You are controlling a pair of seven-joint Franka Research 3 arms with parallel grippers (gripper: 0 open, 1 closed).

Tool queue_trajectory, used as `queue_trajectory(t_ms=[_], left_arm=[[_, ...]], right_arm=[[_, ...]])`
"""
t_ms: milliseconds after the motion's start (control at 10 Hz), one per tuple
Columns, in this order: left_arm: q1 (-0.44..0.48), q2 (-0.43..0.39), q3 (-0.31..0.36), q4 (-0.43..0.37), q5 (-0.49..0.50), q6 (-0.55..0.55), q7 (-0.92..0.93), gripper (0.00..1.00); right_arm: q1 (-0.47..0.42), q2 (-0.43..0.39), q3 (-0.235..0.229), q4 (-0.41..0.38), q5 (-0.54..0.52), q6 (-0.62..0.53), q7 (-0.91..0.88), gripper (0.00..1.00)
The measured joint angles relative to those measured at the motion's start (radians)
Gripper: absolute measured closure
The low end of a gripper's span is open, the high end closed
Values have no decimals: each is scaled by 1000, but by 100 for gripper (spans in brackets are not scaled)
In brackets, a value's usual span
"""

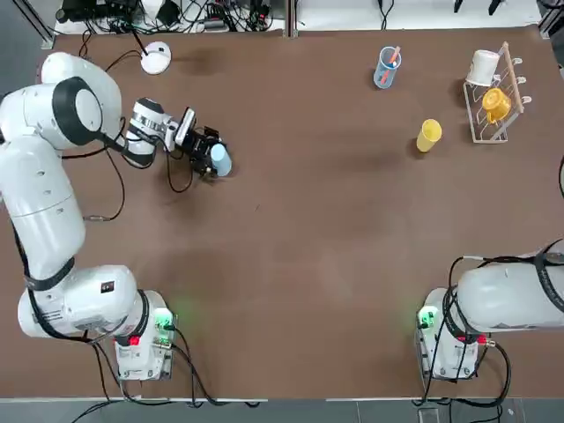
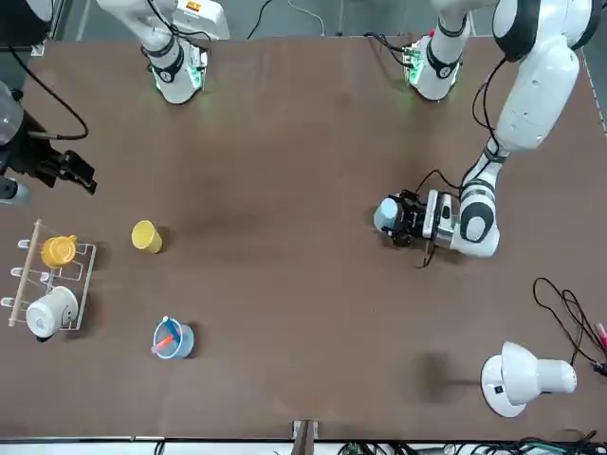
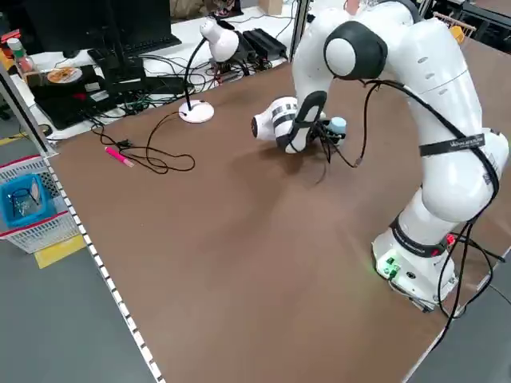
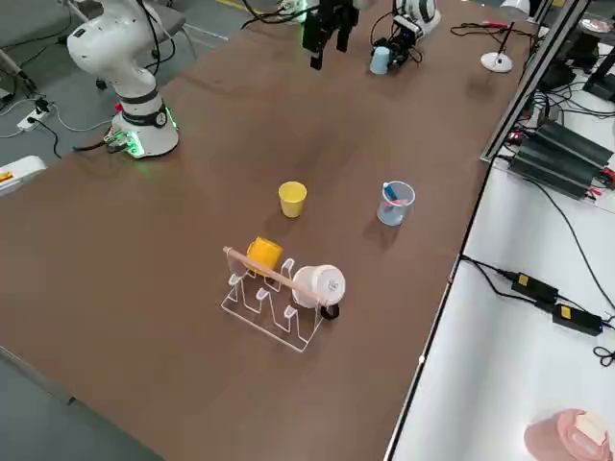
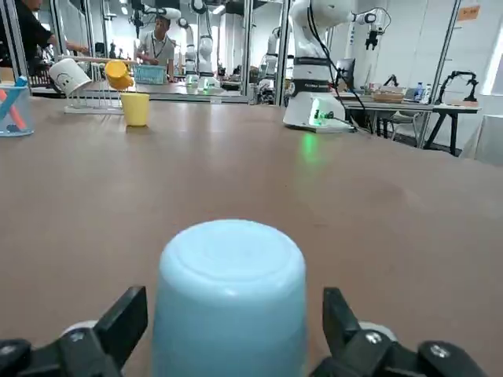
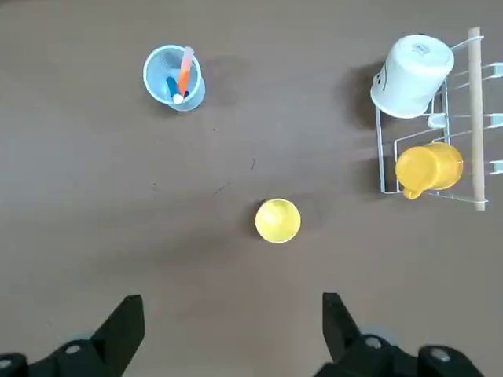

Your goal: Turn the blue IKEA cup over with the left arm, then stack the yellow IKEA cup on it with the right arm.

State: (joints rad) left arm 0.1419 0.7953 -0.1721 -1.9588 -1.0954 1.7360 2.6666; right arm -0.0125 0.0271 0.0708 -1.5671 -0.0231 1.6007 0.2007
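I see the blue IKEA cup in the left part of the top view, a little above mid-height, standing on the brown table with its flat base up. The left wrist view shows that base facing upward between the two fingers. My left gripper is level with the table and its fingers flank the cup on both sides; they look spread wider than the cup, with a gap on each side, so I read it as open and not gripping.

The yellow IKEA cup stands upright, mouth up, in the upper right of the top view, well apart from the blue one. Farther up and to its left is a see-through blue tumbler with pink sticks. At the right edge a wire rack holds a white cup and an orange-yellow cup.

My right gripper hangs high above the yellow cup, pointing down, fingers spread wide and empty. A white desk lamp sits at the upper left.
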Motion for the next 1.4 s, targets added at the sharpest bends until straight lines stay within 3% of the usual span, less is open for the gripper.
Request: queue_trajectory(t_ms=[500, 1000, 1100, 1400], left_arm=[[-9, 15, 0, 0, -4, 2, 2, 6], [-9, 20, 1, 1, -4, 17, 10, 6], [-8, 20, 1, 1, -5, 20, 13, 7], [-8, 20, 1, 2, -6, 22, 33, 18]], right_arm=[[0, 12, 1, -26, 0, 76, 0, 0], [-1, 146, 0, -41, -52, 187, -11, 0], [-11, 174, 15, -42, -63, 217, -11, 0], [-157, 207, 175, -43, -81, 243, -59, 0]])
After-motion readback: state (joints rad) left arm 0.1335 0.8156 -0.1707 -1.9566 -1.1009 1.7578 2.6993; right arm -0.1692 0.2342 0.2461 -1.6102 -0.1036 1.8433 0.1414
